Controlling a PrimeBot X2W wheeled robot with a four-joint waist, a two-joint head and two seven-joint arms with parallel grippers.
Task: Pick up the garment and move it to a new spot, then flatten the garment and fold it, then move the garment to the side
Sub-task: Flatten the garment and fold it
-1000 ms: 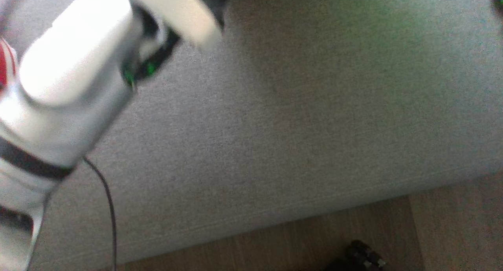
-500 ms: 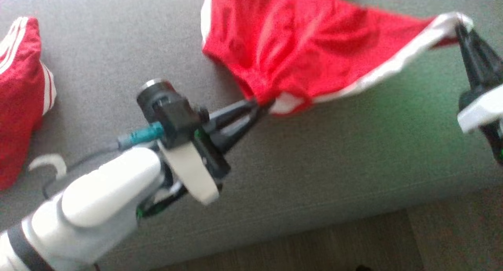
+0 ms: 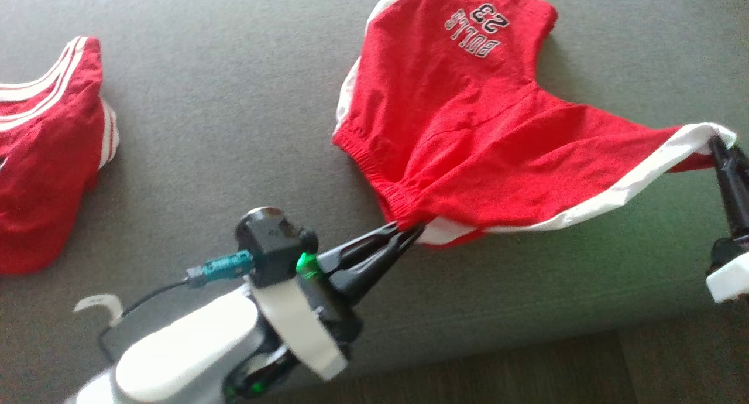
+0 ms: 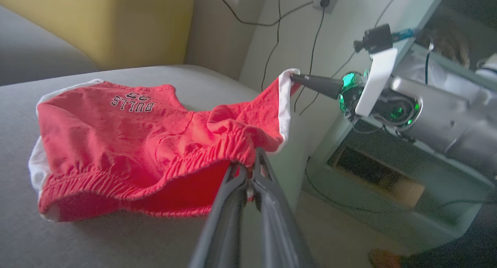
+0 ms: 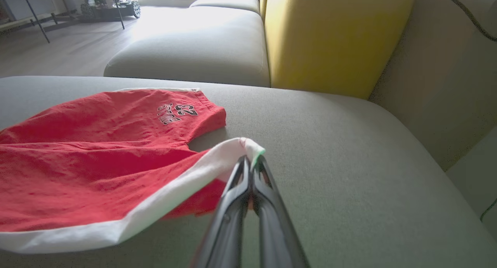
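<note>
at the far left a second red garment (image 3: 47, 158) with white stripes lies on the grey cushion (image 3: 234, 99), well apart from the work. the left gripper (image 3: 409, 231) is clamped on the red shorts (image 3: 468, 134), pinching the near end of the gathered waistband (image 3: 374, 164) where the white side stripe (image 3: 614, 187) begins.

the shorts look light, thin and limp. they sag between holds, wrinkle easily and will follow whichever corner is pulled, so nothing here is fragile or heavy. the elastic band and the sewn stripe look like the firmest places to grip, and corners serve better than the loose middle of the cloth.

most of the cloth rests on the cushion, while the near edge hangs raised between the two tools. the waistband faces the left, and one leg, bearing the lettering (image 3: 477, 26), points away toward the far side. the other leg runs out to the right, so the long axis follows the white stripe across the cushion. at its far right end the right gripper (image 3: 718, 143) is closed on the hem corner.
</note>
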